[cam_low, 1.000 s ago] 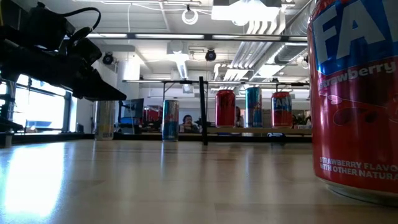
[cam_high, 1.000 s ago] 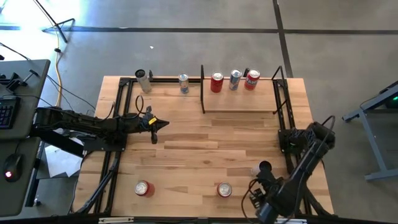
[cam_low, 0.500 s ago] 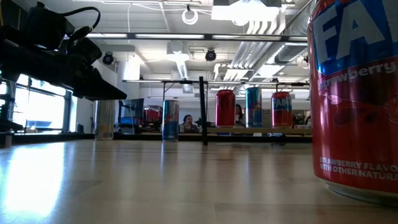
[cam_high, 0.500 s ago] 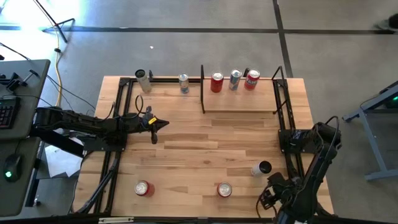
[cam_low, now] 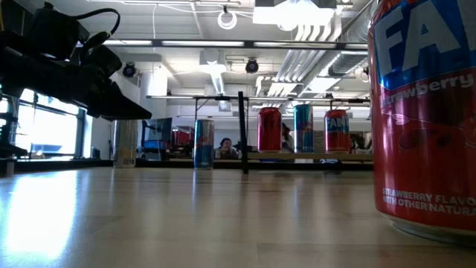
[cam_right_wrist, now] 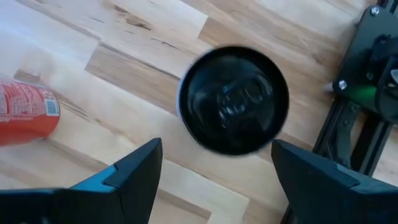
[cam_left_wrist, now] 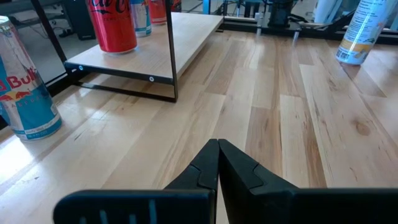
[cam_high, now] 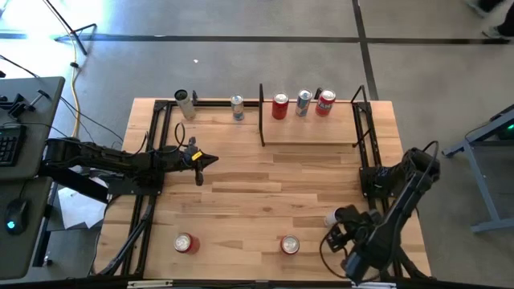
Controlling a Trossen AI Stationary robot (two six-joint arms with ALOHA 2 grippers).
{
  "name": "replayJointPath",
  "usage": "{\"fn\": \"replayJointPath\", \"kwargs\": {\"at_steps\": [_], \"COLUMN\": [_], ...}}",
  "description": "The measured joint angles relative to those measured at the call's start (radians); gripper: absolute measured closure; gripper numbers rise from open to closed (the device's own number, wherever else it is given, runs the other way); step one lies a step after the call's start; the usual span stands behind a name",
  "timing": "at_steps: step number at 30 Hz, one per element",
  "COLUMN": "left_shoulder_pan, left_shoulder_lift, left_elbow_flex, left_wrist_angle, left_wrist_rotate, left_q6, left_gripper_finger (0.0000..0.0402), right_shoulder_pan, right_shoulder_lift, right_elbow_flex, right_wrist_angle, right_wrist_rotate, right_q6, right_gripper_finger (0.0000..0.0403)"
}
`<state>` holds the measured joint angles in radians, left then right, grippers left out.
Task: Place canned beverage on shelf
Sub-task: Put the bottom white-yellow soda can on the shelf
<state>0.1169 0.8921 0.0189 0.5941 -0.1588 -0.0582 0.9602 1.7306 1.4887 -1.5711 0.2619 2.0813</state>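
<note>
A pale can with a black top (cam_high: 331,217) stands on the table near its right edge; it also shows in the right wrist view (cam_right_wrist: 233,99). My right gripper (cam_high: 334,236) is open just above it, on its near side, fingers pointing down (cam_right_wrist: 214,171), and touches nothing. The shelf (cam_high: 309,132) at the far right bears three cans on its far edge: red (cam_high: 279,106), silver-blue (cam_high: 303,102) and red (cam_high: 325,103). My left gripper (cam_high: 212,159) is shut and empty, above the table's left middle (cam_left_wrist: 217,144).
A tall pale can (cam_high: 185,104) and a Red Bull can (cam_high: 238,107) stand at the far edge, left of the shelf. Two red cans (cam_high: 186,242) (cam_high: 289,245) stand near the front edge. Black frame bars (cam_high: 368,152) run along the table's sides.
My right gripper has drawn back toward the table's near right corner and then come toward the far edge, over the black-topped can. The can has stayed where it was.
</note>
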Motion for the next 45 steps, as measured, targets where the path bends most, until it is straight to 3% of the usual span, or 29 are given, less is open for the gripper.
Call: {"fn": "replayJointPath", "kwargs": {"at_steps": [37,45], "left_shoulder_pan": [0.000,0.000], "left_shoulder_lift": [0.000,0.000], "left_elbow_flex": [0.000,0.000], "left_wrist_angle": [0.000,0.000], "left_wrist_rotate": [0.000,0.000], "left_q6": [0.007,0.010], "left_gripper_finger": [0.0401,0.0401], "right_shoulder_pan": [-0.239,-0.291], "right_shoulder_lift": [0.004,0.002], "right_elbow_flex": [0.000,0.002], "right_wrist_angle": [0.008,0.027], "right_wrist_rotate": [-0.002,-0.048], "right_q6": [-0.470,-0.562], "right_gripper_finger": [0.0117,0.0149]}}
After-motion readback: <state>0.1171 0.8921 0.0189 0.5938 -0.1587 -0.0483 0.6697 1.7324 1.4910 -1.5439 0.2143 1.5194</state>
